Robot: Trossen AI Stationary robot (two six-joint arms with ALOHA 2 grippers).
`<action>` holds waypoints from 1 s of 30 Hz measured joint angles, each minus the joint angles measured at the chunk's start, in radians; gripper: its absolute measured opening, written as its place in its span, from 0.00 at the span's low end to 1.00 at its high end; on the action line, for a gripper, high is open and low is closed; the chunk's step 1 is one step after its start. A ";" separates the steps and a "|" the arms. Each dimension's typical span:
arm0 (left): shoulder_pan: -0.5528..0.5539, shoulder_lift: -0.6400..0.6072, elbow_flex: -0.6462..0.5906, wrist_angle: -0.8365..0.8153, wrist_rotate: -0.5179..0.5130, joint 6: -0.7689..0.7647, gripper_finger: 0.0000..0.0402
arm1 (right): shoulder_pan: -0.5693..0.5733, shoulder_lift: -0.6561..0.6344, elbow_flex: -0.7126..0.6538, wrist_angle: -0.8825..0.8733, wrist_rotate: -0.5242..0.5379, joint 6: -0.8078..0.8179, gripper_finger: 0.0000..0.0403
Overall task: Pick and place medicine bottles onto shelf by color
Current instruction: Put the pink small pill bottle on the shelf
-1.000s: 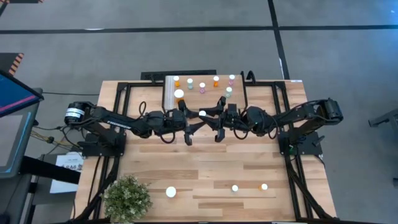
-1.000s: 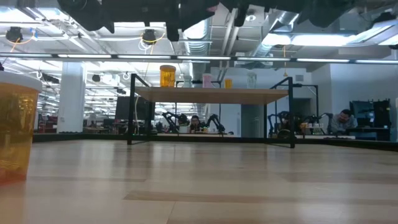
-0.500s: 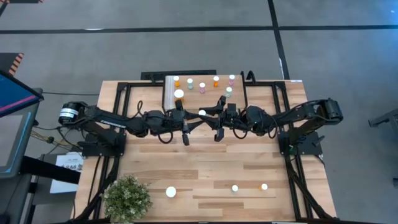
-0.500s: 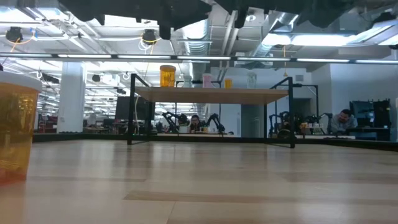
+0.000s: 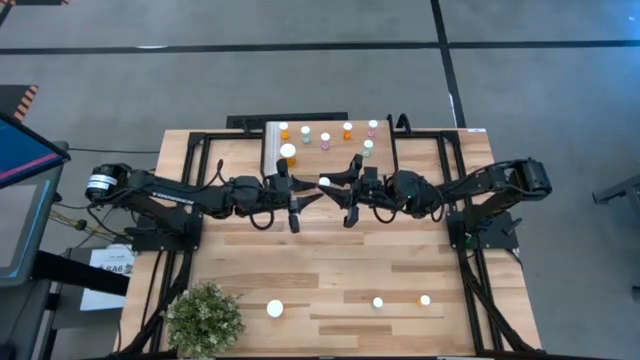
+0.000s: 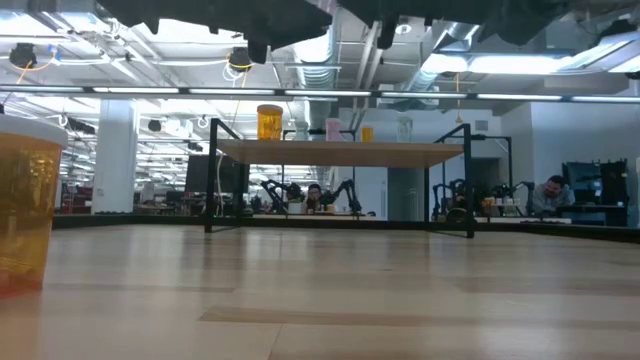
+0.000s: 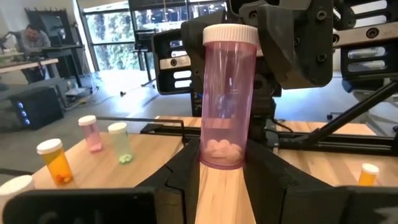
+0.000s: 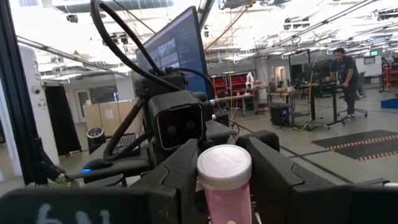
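Observation:
A pink medicine bottle (image 7: 225, 99) with a white cap (image 5: 324, 182) stands upright in the air over the table's middle, just in front of the shelf (image 5: 330, 158). My left gripper (image 7: 222, 160) is just off its lower end. My right gripper (image 8: 224, 182) comes from the opposite side and is shut on its upper part. Several small orange, green and pink bottles, such as a pink one (image 5: 325, 140), and a larger orange one (image 6: 269, 122) stand on the shelf. My left gripper is just off the pink bottle's bottom end (image 7: 211, 160) with nothing between its two fingers, coming level from the table's left side. The bottle stands upright above the fingers, clear of the table. My right gripper pinches the bottle just below its white cap (image 8: 225, 198) between its two fingers (image 7: 292, 43), coming about level from the table's right side. The cap (image 8: 224, 167) stands above the fingers and the bottle is upright.
Three white-capped bottles (image 5: 275, 309) (image 5: 378, 302) (image 5: 424, 299) stand near the table's near edge, beside a small plant (image 5: 205, 318). In the low view a large orange bottle (image 6: 25, 210) stands close at the left. People sit at desks beyond the table.
My left gripper has tipped up to level, shifted slightly toward the table's left, and narrowed its fingers just off the pink bottle's lower end. My right gripper and the bottle have kept still.

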 joint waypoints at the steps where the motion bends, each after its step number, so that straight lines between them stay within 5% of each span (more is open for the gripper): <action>1: 0.000 0.000 0.000 -0.005 0.000 0.000 0.23 | 0.000 0.000 0.000 -0.003 0.000 0.000 0.36; 13: 0.001 -0.002 0.000 -0.042 -0.042 -0.004 0.43 | -0.013 0.001 0.000 -0.004 0.000 -0.003 0.36; 24: 0.001 -0.130 0.000 -0.316 -0.179 0.007 0.55 | -0.033 -0.044 -0.002 -0.016 0.007 -0.150 0.35; 30: -0.001 -0.223 -0.046 -0.363 -0.263 0.006 0.55 | -0.046 -0.109 -0.033 -0.104 0.172 -0.195 0.36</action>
